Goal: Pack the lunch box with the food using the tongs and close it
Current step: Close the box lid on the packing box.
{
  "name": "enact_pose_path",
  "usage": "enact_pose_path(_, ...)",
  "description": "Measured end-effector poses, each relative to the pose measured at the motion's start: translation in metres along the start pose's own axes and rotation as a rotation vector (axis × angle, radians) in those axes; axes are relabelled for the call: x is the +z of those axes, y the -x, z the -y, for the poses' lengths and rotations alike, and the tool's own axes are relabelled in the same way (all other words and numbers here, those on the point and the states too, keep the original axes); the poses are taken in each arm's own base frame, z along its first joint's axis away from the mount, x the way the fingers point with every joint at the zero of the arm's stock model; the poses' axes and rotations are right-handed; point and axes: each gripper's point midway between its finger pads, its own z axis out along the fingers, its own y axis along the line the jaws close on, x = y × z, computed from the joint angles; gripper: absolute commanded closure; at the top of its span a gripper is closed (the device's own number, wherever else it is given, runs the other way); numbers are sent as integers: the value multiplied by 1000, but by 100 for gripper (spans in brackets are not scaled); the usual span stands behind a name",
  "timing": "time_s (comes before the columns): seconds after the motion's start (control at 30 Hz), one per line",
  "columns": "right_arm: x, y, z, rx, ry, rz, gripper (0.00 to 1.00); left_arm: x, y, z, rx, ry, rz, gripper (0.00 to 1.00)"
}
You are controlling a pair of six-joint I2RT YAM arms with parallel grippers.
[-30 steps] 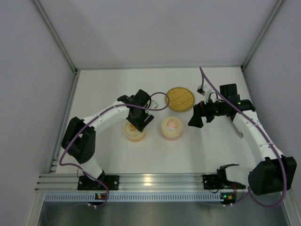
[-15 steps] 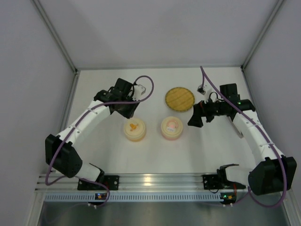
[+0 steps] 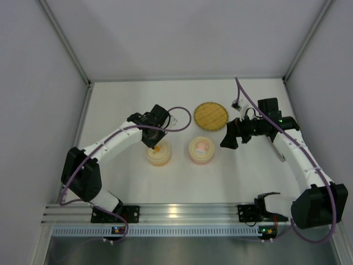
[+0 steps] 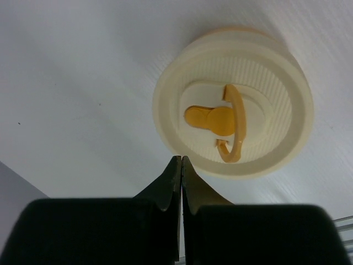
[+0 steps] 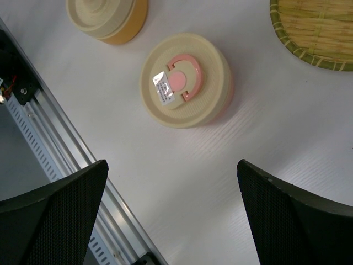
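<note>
Over by the left arm, the left gripper [image 3: 155, 143] hangs just above the cream box with the orange ring [image 3: 159, 154], its fingers clenched tight together on nothing. A second cream box with a pink ring [image 3: 201, 150] stands just beside it, and both have their lids on. The right gripper [image 3: 227, 140] hovers near the pink one with its fingers spread wide and empty.

Both boxes look like light, stiff, smooth plastic, so I reckon a squeeze on the round wall would slip. The orange ring [image 4: 234, 124] on the lid, half raised, seems the better place to take hold, and pinching it needs the fingers parted first.

A thin grey sliver [image 3: 275, 148] against the right arm may be the tongs, though I cannot be sure, since the arm covers most of it. If so, they should be springy, slick metal, best gripped across both arms near the middle.

No food shows anywhere: the woven plate [image 3: 211, 115] looks bare from above, and the right wrist view cuts most of it off
</note>
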Motion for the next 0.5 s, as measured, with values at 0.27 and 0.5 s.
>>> enact_pose_path(0.27,-3,1,5,14,-20,5,1,6,2,43,128,-33,-20,100)
enact_pose_path(0.5,-11,3,18,39,-57,27,0,16,1,67,181,-59,-48,100)
